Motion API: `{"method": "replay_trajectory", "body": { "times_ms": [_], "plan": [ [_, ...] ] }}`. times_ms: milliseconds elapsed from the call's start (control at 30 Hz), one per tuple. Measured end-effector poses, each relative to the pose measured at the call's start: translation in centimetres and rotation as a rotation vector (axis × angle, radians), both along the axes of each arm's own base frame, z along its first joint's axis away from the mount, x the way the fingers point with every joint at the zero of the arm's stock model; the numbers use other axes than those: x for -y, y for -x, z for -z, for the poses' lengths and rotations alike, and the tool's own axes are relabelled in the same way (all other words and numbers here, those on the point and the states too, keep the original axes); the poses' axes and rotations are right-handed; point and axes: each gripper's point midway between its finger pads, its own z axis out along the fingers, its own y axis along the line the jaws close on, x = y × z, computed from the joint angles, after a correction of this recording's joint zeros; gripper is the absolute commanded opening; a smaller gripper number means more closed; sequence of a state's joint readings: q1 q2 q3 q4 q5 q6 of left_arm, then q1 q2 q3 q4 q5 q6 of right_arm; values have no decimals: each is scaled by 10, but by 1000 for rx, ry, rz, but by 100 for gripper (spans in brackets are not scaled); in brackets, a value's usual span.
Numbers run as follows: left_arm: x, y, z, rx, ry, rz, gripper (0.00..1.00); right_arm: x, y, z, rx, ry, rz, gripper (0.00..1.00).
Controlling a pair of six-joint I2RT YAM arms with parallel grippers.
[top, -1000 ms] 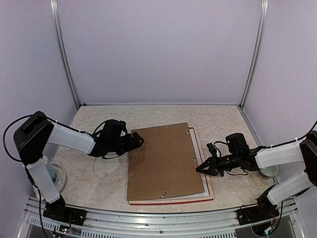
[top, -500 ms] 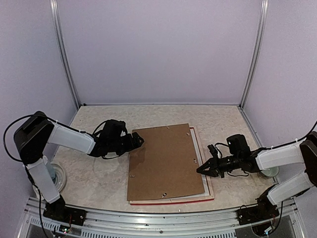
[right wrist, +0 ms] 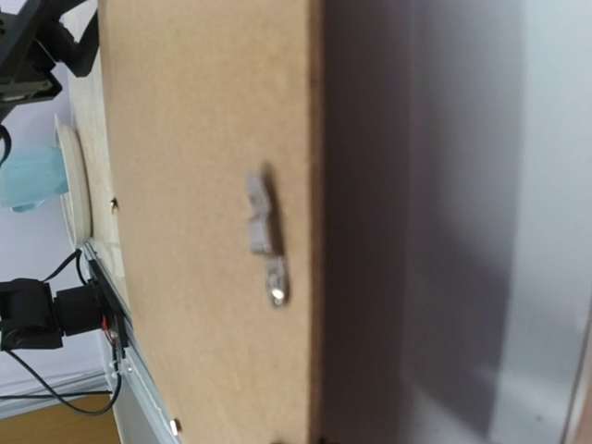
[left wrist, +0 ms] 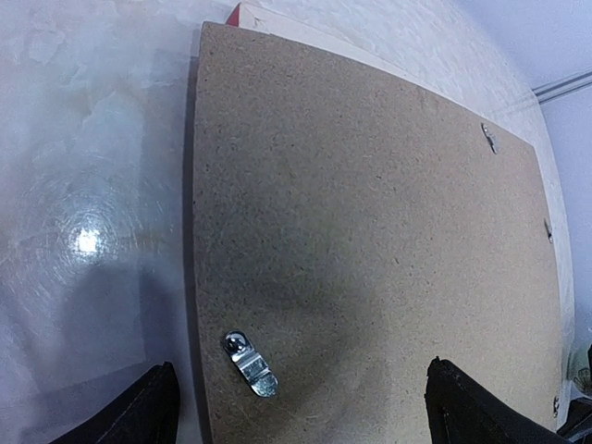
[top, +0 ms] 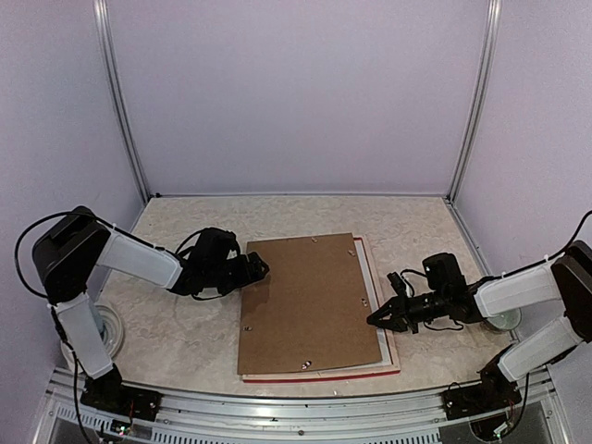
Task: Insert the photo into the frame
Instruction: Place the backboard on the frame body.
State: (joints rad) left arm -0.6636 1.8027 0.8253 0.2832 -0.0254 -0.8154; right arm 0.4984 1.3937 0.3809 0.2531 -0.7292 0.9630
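The top camera looks down on the whole table (top: 185, 324); both wrist cameras face the backing board (top: 310, 301) up close.

The frame (top: 324, 377) lies flat in the middle of the counter (top: 185, 338). A backing board (top: 305, 301) lies on it, covering all but strips along its right and near sides. The left fingers (top: 257, 267) sit at the board's left edge, towards the far corner, above a clip (left wrist: 250, 363) on the board. The right fingers (top: 375, 317) meet the right edge, nearer the front. A round pad (top: 113, 331) lies at the counter's left edge, and another (top: 504, 321) lies at its right edge.
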Motion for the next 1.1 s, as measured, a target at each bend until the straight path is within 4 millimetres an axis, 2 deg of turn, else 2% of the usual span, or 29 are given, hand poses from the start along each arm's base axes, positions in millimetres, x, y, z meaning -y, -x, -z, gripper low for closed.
{"method": "replay_trajectory", "body": {
  "times_ms": [233, 733, 1100],
  "plan": [
    [11, 2, -7, 2, 56, 39, 91, 0, 0, 2, -4, 2, 1, 0],
    [11, 6, -10, -4, 78, 44, 91, 0, -1, 0, 5, -3, 0, 0],
    [12, 6, -27, 23, 97, 43, 91, 1, -2, -9, 33, -9, 0, 0]
  ]
}}
